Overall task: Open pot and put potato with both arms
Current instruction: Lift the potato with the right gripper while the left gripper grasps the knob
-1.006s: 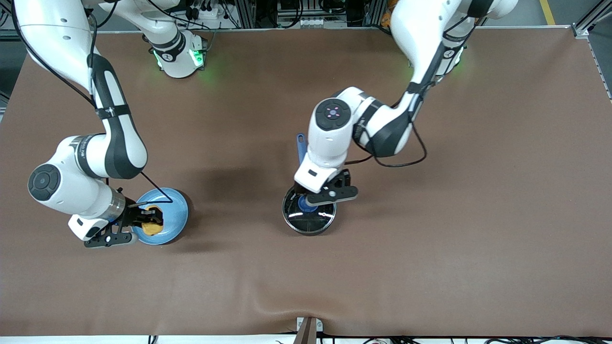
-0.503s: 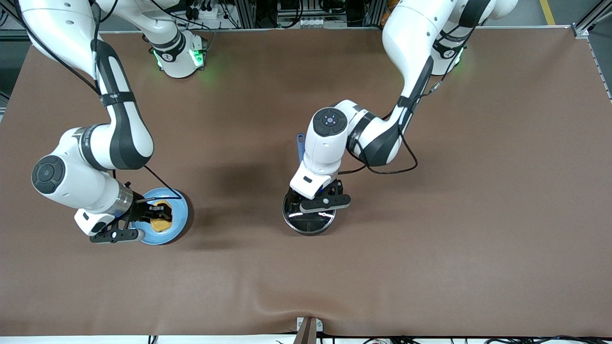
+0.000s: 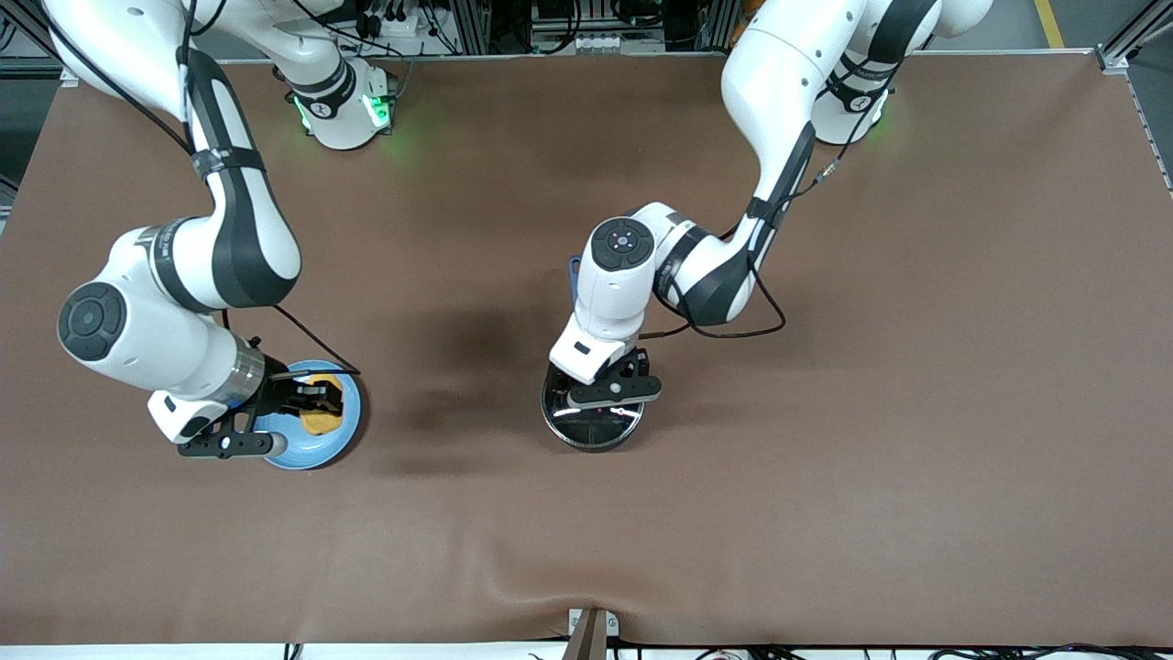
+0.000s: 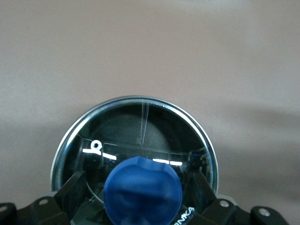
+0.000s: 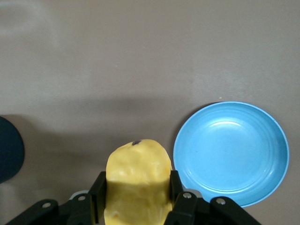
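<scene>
The pot (image 3: 591, 442) is a black saucepan with a blue handle (image 3: 575, 275), and it stands mid-table with its glass lid (image 4: 140, 136) on. My left gripper (image 3: 597, 406) is low over the lid. It is open, with a finger (image 4: 72, 190) on each side of the blue knob (image 4: 142, 192) and a gap to each. My right gripper (image 3: 318, 405) is shut on the yellow potato (image 3: 322, 421). It holds the potato well above the edge of the light-blue plate (image 3: 302, 454). In the right wrist view the potato (image 5: 138, 183) fills the jaws, with the plate (image 5: 232, 150) beside it.
The brown table mat (image 3: 825, 412) is bare around the pot and plate. Both arm bases (image 3: 344, 110) stand at the table's edge farthest from the front camera. A metal bracket (image 3: 591, 628) sits at the edge nearest it.
My right gripper has lifted the potato off the plate's middle and carried it toward the pot. My left gripper has come down over the lid, hiding the knob in the front view.
</scene>
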Controlling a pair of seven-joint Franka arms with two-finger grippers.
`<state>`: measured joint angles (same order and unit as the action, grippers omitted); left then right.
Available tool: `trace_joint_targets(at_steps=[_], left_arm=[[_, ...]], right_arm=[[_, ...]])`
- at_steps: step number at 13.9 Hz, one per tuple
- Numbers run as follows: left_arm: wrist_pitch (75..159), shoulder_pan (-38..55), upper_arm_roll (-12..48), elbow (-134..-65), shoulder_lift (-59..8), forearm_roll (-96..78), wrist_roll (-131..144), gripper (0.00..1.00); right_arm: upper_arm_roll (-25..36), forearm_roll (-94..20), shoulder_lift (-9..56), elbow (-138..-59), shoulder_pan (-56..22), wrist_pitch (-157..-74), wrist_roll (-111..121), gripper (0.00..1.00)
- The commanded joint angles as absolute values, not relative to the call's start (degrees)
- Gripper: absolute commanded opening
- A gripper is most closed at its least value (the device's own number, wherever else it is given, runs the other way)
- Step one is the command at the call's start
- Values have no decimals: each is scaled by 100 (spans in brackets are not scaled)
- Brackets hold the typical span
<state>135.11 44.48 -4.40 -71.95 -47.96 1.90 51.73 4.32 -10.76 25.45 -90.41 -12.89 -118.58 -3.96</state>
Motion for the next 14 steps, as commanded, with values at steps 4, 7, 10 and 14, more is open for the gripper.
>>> trace_joint_targets(at_steps=[4, 7, 10, 14], left_arm=[[13562, 4526, -510, -6996, -5001, 352, 5335, 100], [13562, 4526, -492, -6996, -4983, 352, 5633, 44], [13562, 4518, -492, -6996, -4975, 352, 5695, 22], [13387, 4456, -448, -7005, -4721, 273, 5687, 21]], right_arm=[[448, -1178, 2356, -9079, -1511, -11769, -650, 11], [448, -1186, 2347, -9009, -1669, -11769, -913, 9], [448, -1187, 2338, -8948, -1775, -11769, -1037, 7], [448, -1195, 2312, -8877, -1854, -11769, -1186, 7]])
